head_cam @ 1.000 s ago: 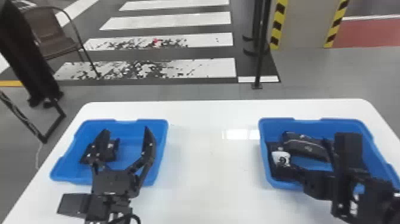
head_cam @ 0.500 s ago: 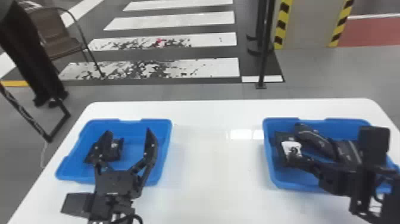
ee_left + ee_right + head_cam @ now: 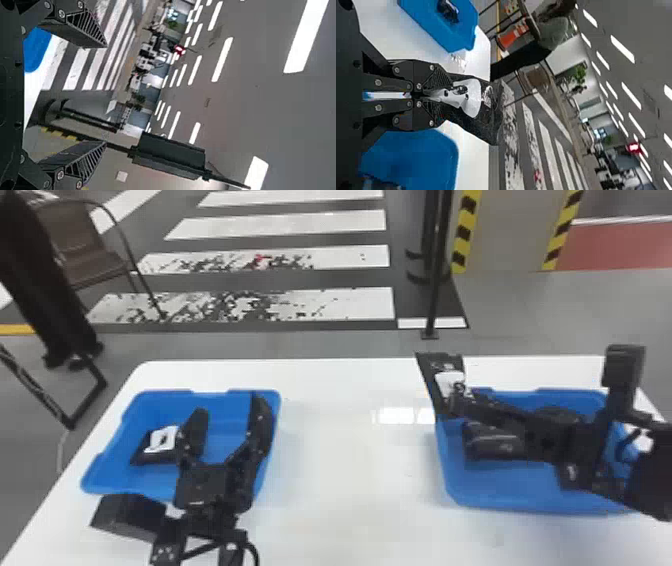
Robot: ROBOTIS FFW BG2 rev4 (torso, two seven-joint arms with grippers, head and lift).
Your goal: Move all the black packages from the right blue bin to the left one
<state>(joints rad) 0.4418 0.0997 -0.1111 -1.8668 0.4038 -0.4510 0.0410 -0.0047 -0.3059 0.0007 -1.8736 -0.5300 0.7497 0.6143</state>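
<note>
Two blue bins point(image 3: 500, 497) are counted on one table point(image 3: 345, 490). Three black packages point(image 3: 145, 456) can be made out for certain; whether more are held in the right bin cannot be told, since part of it is hidden by an arm. Two white labels point(image 3: 162, 439), two grippers point(image 3: 231, 405), one chair point(image 3: 85, 267) and two yellow-and-black strips point(image 3: 466, 232) are seen in the head view.

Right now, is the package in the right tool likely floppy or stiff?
Probably soft-skinned: the label creases near the right tool. Yet the package likely won't droop much, since it juts out nearly straight from its pinched end.
</note>
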